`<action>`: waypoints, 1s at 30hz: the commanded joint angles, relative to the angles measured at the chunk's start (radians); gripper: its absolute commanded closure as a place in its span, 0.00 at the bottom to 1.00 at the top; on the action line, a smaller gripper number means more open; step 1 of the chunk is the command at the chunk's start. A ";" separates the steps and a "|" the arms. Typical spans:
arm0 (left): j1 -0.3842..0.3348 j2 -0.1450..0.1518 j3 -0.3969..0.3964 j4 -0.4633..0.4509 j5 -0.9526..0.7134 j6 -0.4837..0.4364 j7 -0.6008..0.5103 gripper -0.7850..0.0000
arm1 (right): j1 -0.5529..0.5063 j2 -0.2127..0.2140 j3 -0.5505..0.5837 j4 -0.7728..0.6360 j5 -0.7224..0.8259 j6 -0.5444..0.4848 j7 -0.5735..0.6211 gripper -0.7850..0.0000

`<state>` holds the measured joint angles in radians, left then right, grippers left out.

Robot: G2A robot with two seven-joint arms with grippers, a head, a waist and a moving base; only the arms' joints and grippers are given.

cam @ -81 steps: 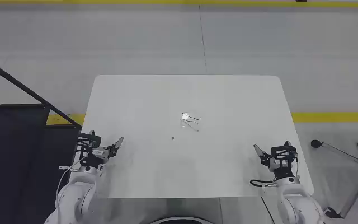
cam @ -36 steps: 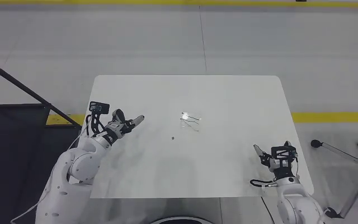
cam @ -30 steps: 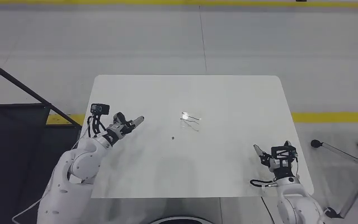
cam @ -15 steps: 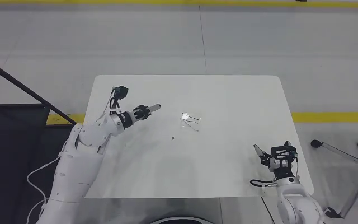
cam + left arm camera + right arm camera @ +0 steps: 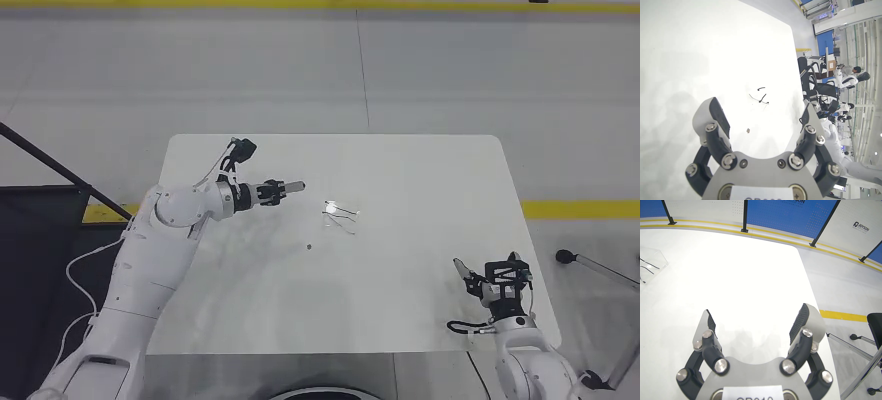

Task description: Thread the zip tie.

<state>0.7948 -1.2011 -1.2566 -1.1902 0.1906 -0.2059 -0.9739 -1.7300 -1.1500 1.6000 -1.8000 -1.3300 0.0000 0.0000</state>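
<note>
The left gripper [image 5: 293, 185] hovers over the left half of the white bench [image 5: 420, 310] and points toward the middle. Its fingers [image 5: 719, 113] are spread wide with nothing between them. Just past its tip, near the bench's centre, the zip tie [image 5: 342, 212] lies as thin black strands at a small clear plastic holder [image 5: 659, 256]. I cannot tell whether the strands rest in it or on it. A tiny dark speck [image 5: 309, 246] sits on the bench near the tie, toward the robot and apart from it. At the near right corner is the right gripper [image 5: 487, 265], its fingers [image 5: 800, 321] likewise spread and empty, well apart from the tie.
</note>
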 commanded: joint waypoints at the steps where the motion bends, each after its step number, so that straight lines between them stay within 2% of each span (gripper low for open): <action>1: 0.000 0.000 0.000 0.000 0.000 0.000 0.000 0.00 | 0.000 0.000 0.000 0.000 0.000 0.000 0.000 0.00; 7: 0.000 -0.001 0.006 0.013 -0.009 0.006 0.011 0.00 | 0.000 0.000 0.000 0.000 0.000 0.000 0.000 0.00; 16: -0.120 -0.033 0.131 0.158 -0.009 0.008 0.006 0.00 | 0.000 0.000 0.000 0.000 0.000 0.000 0.000 0.00; 17: -0.135 -0.038 0.147 0.176 -0.007 0.010 0.002 0.02 | 0.000 0.000 0.000 0.000 0.000 0.000 0.000 0.00; 19: -0.160 -0.048 0.176 0.207 -0.009 0.008 0.001 0.25 | 0.000 0.000 0.000 0.000 0.000 0.000 0.000 0.00; 20: -0.173 -0.052 0.189 0.224 -0.010 0.009 -0.001 0.29 | 0.000 0.000 0.000 0.000 0.000 0.000 0.000 0.00; 24: -0.215 -0.070 0.230 0.285 -0.016 -0.002 0.010 0.39 | 0.000 0.000 0.000 0.000 0.000 0.000 0.000 0.00; 27: -0.239 -0.081 0.255 0.320 -0.023 -0.015 0.014 0.38 | 0.000 0.000 0.000 0.000 0.000 0.000 0.000 0.00; 30: -0.262 -0.092 0.279 0.351 -0.025 -0.021 0.008 0.41 | 0.000 0.000 0.000 0.000 0.000 0.000 0.000 0.00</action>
<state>0.5408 -1.2893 -0.9861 -0.8500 0.1656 -0.2262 -0.9638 -1.7300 -1.1500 1.6000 -1.8000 -1.3300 0.0000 0.0000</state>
